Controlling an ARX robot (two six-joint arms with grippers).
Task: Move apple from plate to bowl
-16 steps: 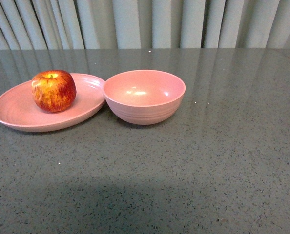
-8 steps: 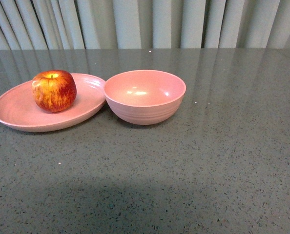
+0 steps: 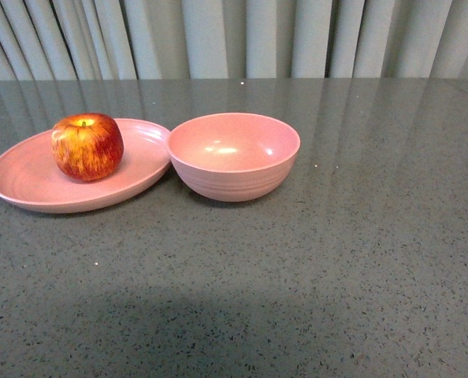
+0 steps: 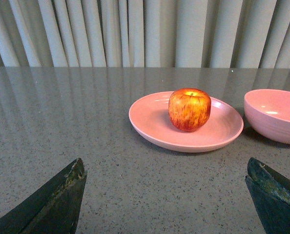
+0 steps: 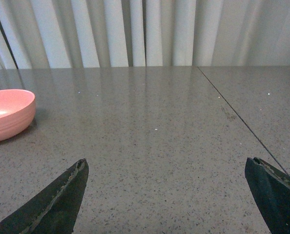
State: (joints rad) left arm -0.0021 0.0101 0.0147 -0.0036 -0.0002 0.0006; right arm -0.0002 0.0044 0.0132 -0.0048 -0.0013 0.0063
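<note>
The red, yellow-streaked apple [image 3: 87,146] [image 4: 189,109] stands upright on the shallow pink plate [image 3: 21,177] [image 4: 150,119] at the left of the table. Touching the plate's right rim is the deep pink bowl [image 3: 234,155] [image 4: 273,114] [image 5: 7,113], which is empty. Neither arm shows in the front view. My left gripper [image 4: 165,165] is open, low over bare table, well short of the plate, with the apple ahead between its dark fingertips [image 4: 67,190]. My right gripper [image 5: 165,165] is open over bare table, to the right of the bowl.
A grey speckled tabletop [image 3: 297,260] carries everything. Pale pleated curtains [image 3: 242,35] hang behind its far edge. A thin seam [image 5: 238,117] runs across the table surface in the right wrist view.
</note>
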